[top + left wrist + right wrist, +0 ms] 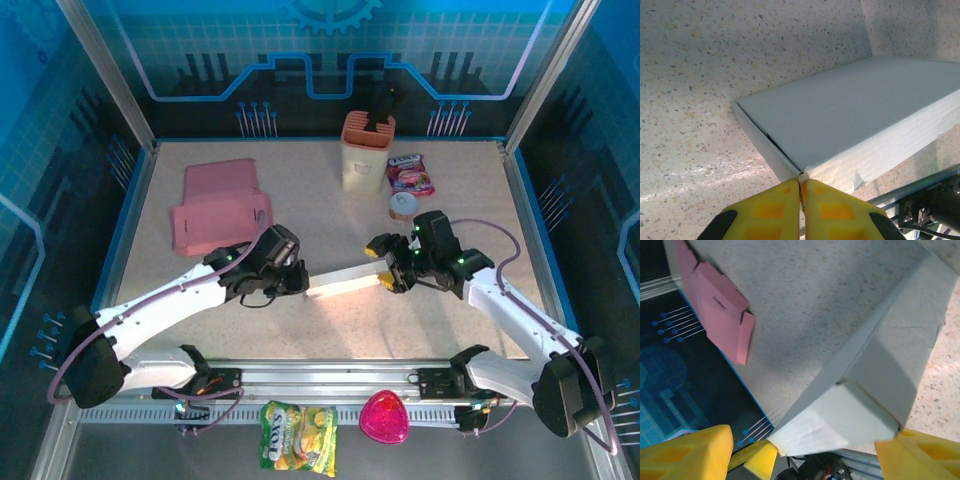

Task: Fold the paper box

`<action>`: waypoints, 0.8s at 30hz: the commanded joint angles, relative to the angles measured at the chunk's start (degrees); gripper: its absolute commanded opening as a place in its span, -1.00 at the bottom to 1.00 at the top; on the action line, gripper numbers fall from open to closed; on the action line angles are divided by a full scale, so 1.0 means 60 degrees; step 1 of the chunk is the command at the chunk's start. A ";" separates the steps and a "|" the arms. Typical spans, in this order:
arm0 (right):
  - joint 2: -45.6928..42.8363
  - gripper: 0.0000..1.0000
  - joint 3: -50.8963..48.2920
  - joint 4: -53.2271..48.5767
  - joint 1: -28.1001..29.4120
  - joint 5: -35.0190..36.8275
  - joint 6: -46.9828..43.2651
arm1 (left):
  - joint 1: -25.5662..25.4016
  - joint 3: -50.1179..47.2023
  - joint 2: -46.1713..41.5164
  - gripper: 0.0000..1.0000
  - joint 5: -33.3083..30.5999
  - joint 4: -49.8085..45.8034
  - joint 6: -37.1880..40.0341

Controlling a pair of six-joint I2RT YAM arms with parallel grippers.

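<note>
Checking in from the remote desk: the paper box [345, 282] is tipped up on edge in the middle of the table [330, 215], a long white strip of a thing stretched between the two arms. The left gripper [300, 280] is at its left end, and on the left wrist cam its yellow fingers [771, 209] are pressed right together, pinching a thin bit of card at the near corner of the box [855, 115]. The box top looks flat and closed from there, with a small dark slit along the edge just above the pinch. The right gripper [383, 268] is at the other end, and on the right wrist cam its fingers [687, 452] are spread wide with the end of the box [865, 390] sitting between them. One finger is clearly off the card with a gap showing; the other is right by the box corner, and I can't tell if it's actually touching. That end looks a bit creased, with a folded flap over it. Other stuff on the table: a flat pink cardboard blank [215, 205] at back left, well apart from the box, a peach-coloured holder [366, 150] at the back with something dark stuck in it, a snack packet [410, 173] beside it, and a small round thing [402, 207] near the right arm that I can't make out.
</note>
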 commanded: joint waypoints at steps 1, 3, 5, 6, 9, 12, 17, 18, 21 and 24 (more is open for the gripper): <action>-0.0098 0.50 -0.0128 -0.0329 0.0126 -0.0038 0.0482 | -0.0289 -0.0169 0.0460 -0.82 -0.0420 -0.0843 -0.0207; -0.0180 0.49 -0.0086 -0.0677 -0.0033 0.0111 0.0218 | -0.0471 -0.0193 0.0492 -0.82 -0.0533 -0.0683 -0.0272; -0.0116 0.49 -0.0152 -0.0894 -0.0306 -0.0032 -0.0094 | -0.0696 -0.0186 0.0525 -0.82 -0.0628 -0.0428 -0.0296; -0.0093 0.48 -0.0212 -0.0936 -0.0420 -0.0112 -0.0231 | -0.0789 -0.0193 0.0567 -0.82 -0.0659 -0.0328 -0.0296; -0.0049 0.48 -0.0442 -0.1255 -0.0820 -0.0330 -0.0761 | -0.1056 -0.0218 0.0770 -0.81 -0.0712 -0.0051 -0.0324; -0.0059 0.49 -0.0598 -0.2000 -0.1243 -0.0464 -0.1411 | -0.1149 -0.0447 0.1033 -0.77 -0.0544 0.0416 -0.0519; 0.0028 0.51 -0.0628 -0.3343 -0.1744 -0.0360 -0.2703 | -0.1134 -0.0378 0.1348 -0.60 -0.0456 0.0682 -0.0781; -0.0017 0.51 -0.0584 -0.3484 -0.1775 -0.0237 -0.2926 | -0.1115 -0.0357 0.1325 -0.54 -0.0475 0.0701 -0.0907; -0.0212 0.48 -0.0355 -0.3682 -0.1791 0.0271 -0.3505 | -0.0729 -0.0645 0.1337 -0.34 0.0134 0.1315 -0.1778; -0.0192 0.46 -0.0059 -0.3747 -0.1771 0.0524 -0.4042 | -0.0304 -0.1050 0.1547 -0.21 0.0828 0.2311 -0.2606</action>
